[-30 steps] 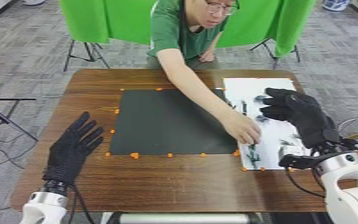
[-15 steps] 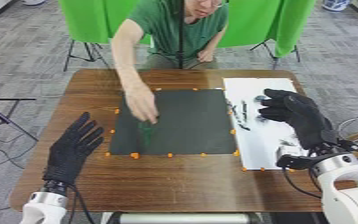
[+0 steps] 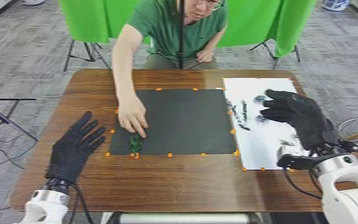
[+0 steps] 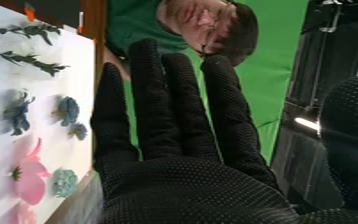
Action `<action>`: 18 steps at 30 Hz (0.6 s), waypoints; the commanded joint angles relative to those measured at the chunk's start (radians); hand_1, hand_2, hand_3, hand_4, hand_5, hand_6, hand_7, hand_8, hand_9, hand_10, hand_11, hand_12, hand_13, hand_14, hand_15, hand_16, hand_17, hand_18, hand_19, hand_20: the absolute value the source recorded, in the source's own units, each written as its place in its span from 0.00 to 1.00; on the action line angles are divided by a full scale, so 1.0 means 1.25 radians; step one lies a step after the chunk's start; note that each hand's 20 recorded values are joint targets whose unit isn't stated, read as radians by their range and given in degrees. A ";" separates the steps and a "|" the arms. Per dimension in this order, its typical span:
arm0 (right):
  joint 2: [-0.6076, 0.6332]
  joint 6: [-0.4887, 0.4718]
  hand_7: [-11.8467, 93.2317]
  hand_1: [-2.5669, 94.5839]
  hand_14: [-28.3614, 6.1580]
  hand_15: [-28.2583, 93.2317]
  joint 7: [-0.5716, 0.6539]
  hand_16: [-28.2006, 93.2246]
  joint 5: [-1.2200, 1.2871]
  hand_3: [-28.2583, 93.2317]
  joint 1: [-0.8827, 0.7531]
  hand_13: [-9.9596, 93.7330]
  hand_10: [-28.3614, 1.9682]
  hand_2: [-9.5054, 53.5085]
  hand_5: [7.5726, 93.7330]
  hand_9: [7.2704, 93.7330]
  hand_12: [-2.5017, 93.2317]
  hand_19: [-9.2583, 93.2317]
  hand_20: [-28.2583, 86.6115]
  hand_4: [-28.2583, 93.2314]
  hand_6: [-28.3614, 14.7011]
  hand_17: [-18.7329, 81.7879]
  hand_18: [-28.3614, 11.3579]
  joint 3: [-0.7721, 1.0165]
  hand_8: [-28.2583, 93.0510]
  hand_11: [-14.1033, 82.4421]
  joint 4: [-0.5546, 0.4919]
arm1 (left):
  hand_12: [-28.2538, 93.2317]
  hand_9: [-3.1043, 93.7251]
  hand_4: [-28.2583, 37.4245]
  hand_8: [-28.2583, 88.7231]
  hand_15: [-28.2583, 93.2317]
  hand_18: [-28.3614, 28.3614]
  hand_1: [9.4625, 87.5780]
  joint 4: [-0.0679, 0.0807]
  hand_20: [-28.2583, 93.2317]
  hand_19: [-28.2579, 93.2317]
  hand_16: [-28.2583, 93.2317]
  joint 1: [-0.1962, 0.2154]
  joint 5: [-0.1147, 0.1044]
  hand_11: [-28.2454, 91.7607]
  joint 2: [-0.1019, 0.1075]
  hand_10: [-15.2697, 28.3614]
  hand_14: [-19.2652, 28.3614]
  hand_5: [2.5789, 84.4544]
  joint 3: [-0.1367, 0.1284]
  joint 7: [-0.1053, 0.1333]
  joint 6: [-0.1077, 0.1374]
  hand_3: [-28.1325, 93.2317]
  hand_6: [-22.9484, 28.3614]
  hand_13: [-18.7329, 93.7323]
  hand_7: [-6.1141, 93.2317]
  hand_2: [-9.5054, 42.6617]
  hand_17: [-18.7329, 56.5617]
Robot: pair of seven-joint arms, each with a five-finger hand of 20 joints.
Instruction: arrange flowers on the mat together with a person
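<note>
Green backdrop (image 3: 95,20) behind a grey floor (image 3: 33,60); nearer, a brown wooden tabletop (image 3: 193,185). Farthest left, the left hand (image 3: 69,150), empty, fingers straight and slightly apart. Next, a green sprig (image 3: 136,144) on the dark mat (image 3: 184,120), near its left edge and close to the robot's side, with the person's hand (image 3: 132,116) at its upper end. Apparently placing greenery, early in the arranging. To the right, on a white sheet (image 3: 257,150), leafy sprigs (image 4: 47,66), blue flowers (image 4: 67,111), a pink flower (image 4: 31,176) and a pale green flower (image 4: 64,183). Farthest right, the right hand (image 3: 291,107) above the sheet, empty, fingers straight, a little apart. Probably next: after the person's withdrawal, lowering to one flower, pinching gently, then carrying across without disturbing the sprig.
</note>
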 commanded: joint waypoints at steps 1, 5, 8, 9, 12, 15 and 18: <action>-0.005 -0.002 0.34 0.18 0.42 0.51 -0.005 0.38 -0.002 0.88 -0.014 0.51 0.41 0.19 0.44 0.45 0.24 0.58 0.47 0.01 0.55 0.30 0.16 0.009 0.13 0.34 -0.003 | 0.36 0.28 0.00 0.16 0.40 0.87 0.21 0.007 0.29 0.58 0.25 0.008 0.001 0.37 0.000 0.60 0.69 0.32 0.006 -0.007 -0.011 0.81 0.49 0.37 0.22 0.16 0.13; -0.005 0.003 0.34 0.19 0.42 0.51 0.004 0.38 -0.026 0.89 -0.012 0.51 0.41 0.18 0.44 0.45 0.24 0.57 0.47 0.01 0.55 0.30 0.16 0.007 0.13 0.34 -0.007 | 0.36 0.28 0.01 0.17 0.40 0.87 0.20 0.006 0.29 0.58 0.25 0.007 0.000 0.36 -0.001 0.60 0.69 0.32 0.006 -0.005 -0.009 0.81 0.49 0.37 0.22 0.16 0.13; -0.006 0.000 0.34 0.21 0.43 0.51 0.007 0.38 -0.034 0.89 -0.011 0.51 0.42 0.15 0.43 0.46 0.25 0.57 0.47 0.01 0.55 0.30 0.16 0.009 0.13 0.35 -0.008 | 0.36 0.28 0.01 0.17 0.40 0.87 0.20 0.008 0.29 0.58 0.25 0.007 0.002 0.36 -0.002 0.60 0.69 0.32 0.004 -0.005 -0.010 0.81 0.49 0.37 0.22 0.16 0.13; -0.005 -0.001 0.35 0.21 0.44 0.51 0.008 0.38 -0.035 0.89 -0.010 0.51 0.43 0.14 0.43 0.46 0.25 0.57 0.47 0.01 0.56 0.30 0.16 0.009 0.13 0.35 -0.008 | 0.36 0.28 0.01 0.17 0.40 0.87 0.20 0.006 0.29 0.58 0.25 0.010 0.001 0.36 -0.002 0.60 0.69 0.32 0.003 -0.002 -0.011 0.81 0.49 0.37 0.22 0.16 0.13; -0.002 -0.006 0.35 0.22 0.45 0.51 0.011 0.38 -0.049 0.89 -0.007 0.52 0.44 0.12 0.43 0.46 0.25 0.58 0.47 0.01 0.56 0.30 0.17 0.014 0.13 0.35 -0.008 | 0.36 0.28 0.01 0.17 0.39 0.87 0.20 0.004 0.29 0.58 0.25 0.013 0.001 0.36 -0.003 0.60 0.69 0.32 0.004 0.000 -0.008 0.81 0.49 0.37 0.22 0.16 0.13; 0.008 0.007 0.35 0.23 0.46 0.51 0.006 0.38 -0.052 0.89 -0.007 0.52 0.45 0.10 0.43 0.46 0.25 0.58 0.47 0.00 0.56 0.30 0.17 0.016 0.12 0.36 -0.009 | 0.36 0.28 0.01 0.17 0.39 0.87 0.21 0.006 0.29 0.58 0.25 0.006 0.001 0.36 -0.003 0.60 0.69 0.32 0.004 -0.005 -0.007 0.81 0.49 0.37 0.22 0.16 0.13; 0.006 0.000 0.36 0.23 0.46 0.52 0.008 0.38 -0.057 0.90 -0.005 0.52 0.45 0.09 0.43 0.47 0.25 0.58 0.47 0.00 0.57 0.31 0.17 0.018 0.12 0.37 -0.008 | 0.36 0.28 0.01 0.17 0.39 0.87 0.21 0.005 0.29 0.58 0.25 0.007 0.000 0.36 -0.004 0.60 0.69 0.32 0.004 -0.006 -0.004 0.81 0.49 0.37 0.22 0.16 0.13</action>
